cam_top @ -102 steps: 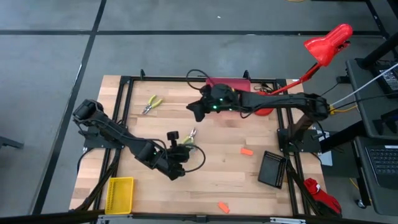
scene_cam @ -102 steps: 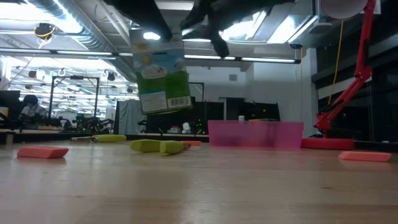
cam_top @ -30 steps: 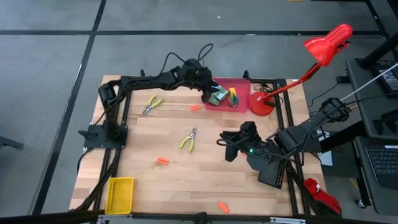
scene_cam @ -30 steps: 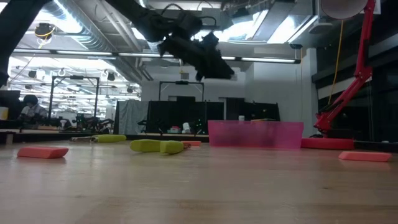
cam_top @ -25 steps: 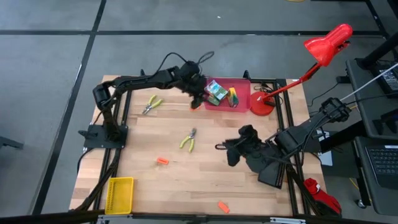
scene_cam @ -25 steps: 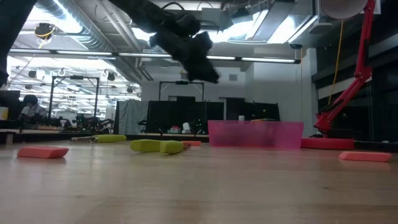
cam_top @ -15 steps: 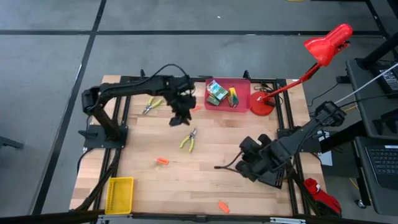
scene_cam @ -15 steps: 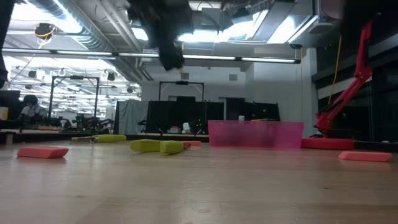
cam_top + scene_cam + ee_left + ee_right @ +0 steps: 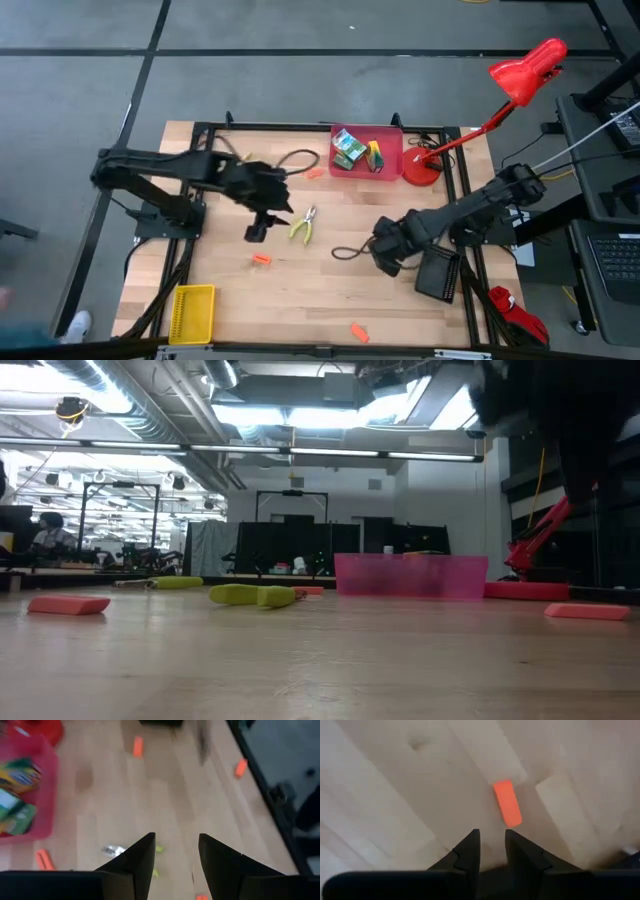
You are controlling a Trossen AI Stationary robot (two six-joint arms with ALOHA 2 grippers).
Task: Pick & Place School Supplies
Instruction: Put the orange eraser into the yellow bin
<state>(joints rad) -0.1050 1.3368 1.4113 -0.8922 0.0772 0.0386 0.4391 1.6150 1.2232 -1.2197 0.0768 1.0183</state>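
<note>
My left gripper (image 9: 270,221) (image 9: 176,845) hangs open and empty over the middle of the table, just left of the yellow-handled pliers (image 9: 303,225) (image 9: 115,851) lying flat on the wood. My right gripper (image 9: 385,258) (image 9: 492,842) points down, open by a narrow gap, with nothing between its fingers. An orange stick (image 9: 507,802) lies flat on the table just beyond its fingertips. Crayon boxes (image 9: 350,148) (image 9: 15,795) lie inside the pink bin (image 9: 390,135). More orange sticks (image 9: 261,259) (image 9: 314,172) (image 9: 358,333) lie loose on the table.
A second pair of pliers (image 9: 175,582) lies at the far left, mostly under my left arm in the high view. A yellow bin (image 9: 193,311) stands at the near left, a black bin (image 9: 438,272) at the right beside my right arm, a red lamp base (image 9: 422,168) at the far right.
My left gripper has swung away from the pink bin toward the table's near left, and now hangs beside the pliers; the crayon boxes stay in the bin. My right gripper has tipped over until it points down and has sunk toward the orange stick.
</note>
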